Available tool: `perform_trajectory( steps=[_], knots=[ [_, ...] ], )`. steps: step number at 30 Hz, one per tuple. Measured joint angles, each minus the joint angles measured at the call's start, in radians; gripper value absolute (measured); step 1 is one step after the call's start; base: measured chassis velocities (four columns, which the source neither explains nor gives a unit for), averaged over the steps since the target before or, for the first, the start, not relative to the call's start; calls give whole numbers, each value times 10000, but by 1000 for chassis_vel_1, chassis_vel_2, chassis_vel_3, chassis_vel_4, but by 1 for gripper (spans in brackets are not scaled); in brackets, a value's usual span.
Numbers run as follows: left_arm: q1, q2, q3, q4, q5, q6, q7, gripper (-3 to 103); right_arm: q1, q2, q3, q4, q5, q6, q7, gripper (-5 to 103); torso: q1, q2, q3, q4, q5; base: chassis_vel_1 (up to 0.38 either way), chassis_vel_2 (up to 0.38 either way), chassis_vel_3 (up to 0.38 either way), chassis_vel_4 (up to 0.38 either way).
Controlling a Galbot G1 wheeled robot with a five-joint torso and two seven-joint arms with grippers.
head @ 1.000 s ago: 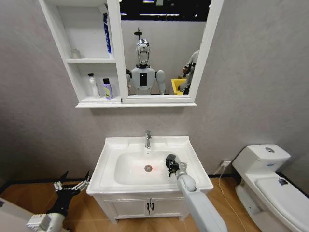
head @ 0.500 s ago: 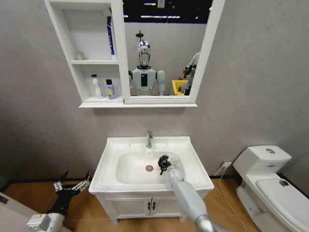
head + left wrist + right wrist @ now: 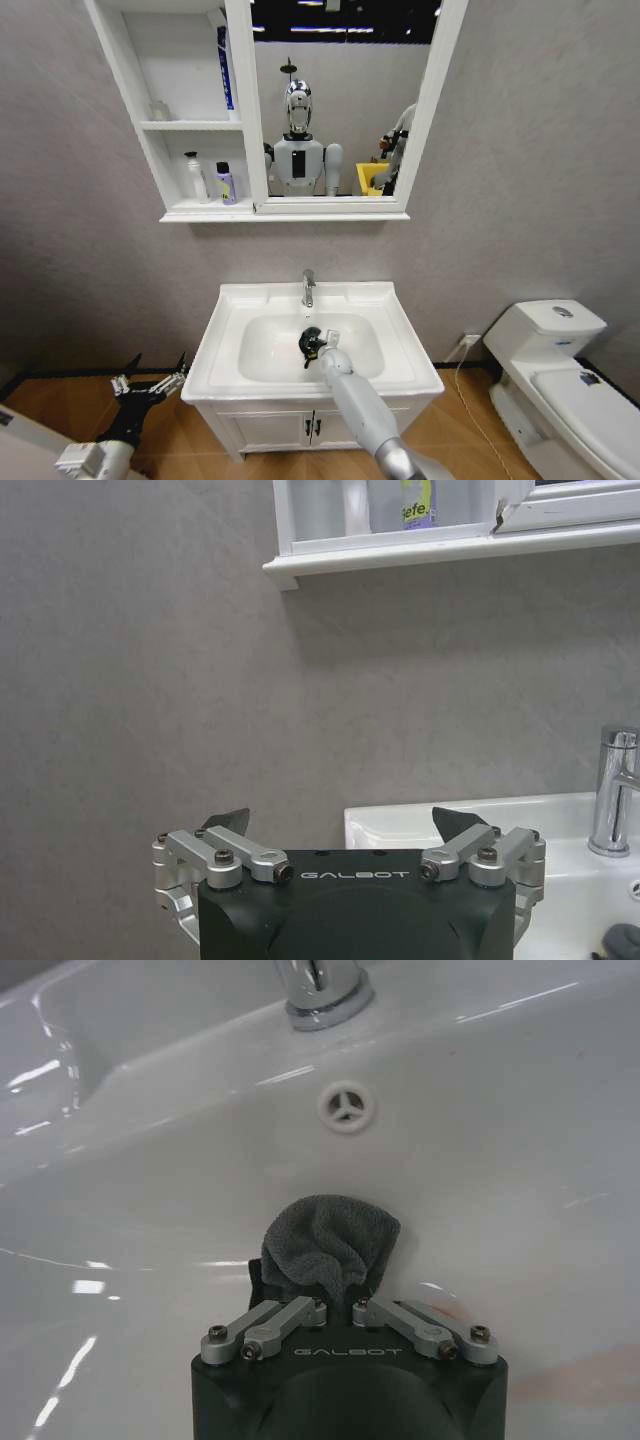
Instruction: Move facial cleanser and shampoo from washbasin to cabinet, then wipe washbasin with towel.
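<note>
left gripper [image 3: 150, 383] parked low off the washbasin's [image 3: 226, 365] left edge, jaws spread, empty. two bottles [image 3: 209, 178] already on the cabinet's [image 3: 140, 140] lower shelf, so the move step looks done. right gripper [image 3: 312, 343] in mid-bowl, pinched on the grey towel [image 3: 330, 1245] pressed to the ceramic near the drain. wipe underway, rim likely left

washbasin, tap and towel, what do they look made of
The washbasin looks like glazed white ceramic: smooth, with bright streaks of reflected light. The tap looks like polished chrome-plated metal, mirror-shiny at its round base. The towel looks like soft grey terry or microfibre cloth, fuzzy and bunched in folds, held in the right gripper against the bowl.
</note>
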Motion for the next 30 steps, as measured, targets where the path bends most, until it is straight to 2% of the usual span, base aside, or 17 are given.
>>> perform_trajectory(
  steps=[3,8,9,12,19,21,24,30],
  knots=[
    [0,0,0,0,0,0,0,100,-197,4,-219,624,431,-131,72,7,-9,4,-5,3,0,0,0,0,0],
    [0,0,1,0,0,0,0,100,-315,-51,-140,665,278,-263,427,7,-9,5,-5,3,0,0,0,0,0],
    [0,0,0,0,0,0,1,100,-361,-174,-141,701,255,-291,516,7,-9,5,-5,9,3,0,0,0,0],
    [-1,0,-1,0,-1,0,0,100,-571,-1004,-196,1048,322,-507,995,7,-9,7,-5,-3,-1,0,0,0,0],
    [0,0,0,0,0,0,0,100,-941,-2441,-268,2418,620,-799,2244,7,-10,8,-6,-3,0,0,0,0,0],
    [0,0,-1,-1,-1,0,0,100,-1156,-2845,-228,3096,287,-747,2388,7,-10,9,-6,-3,0,0,0,0,0],
    [0,0,-1,0,-1,0,0,100,-1324,-3047,-133,3578,-83,-668,2422,7,-10,9,-6,-3,-2,0,0,0,0],
    [0,0,-1,-1,0,0,0,100,-1458,-3100,-99,3679,-92,-697,2593,7,-11,9,-7,0,-2,0,0,0,0]
  ],
)
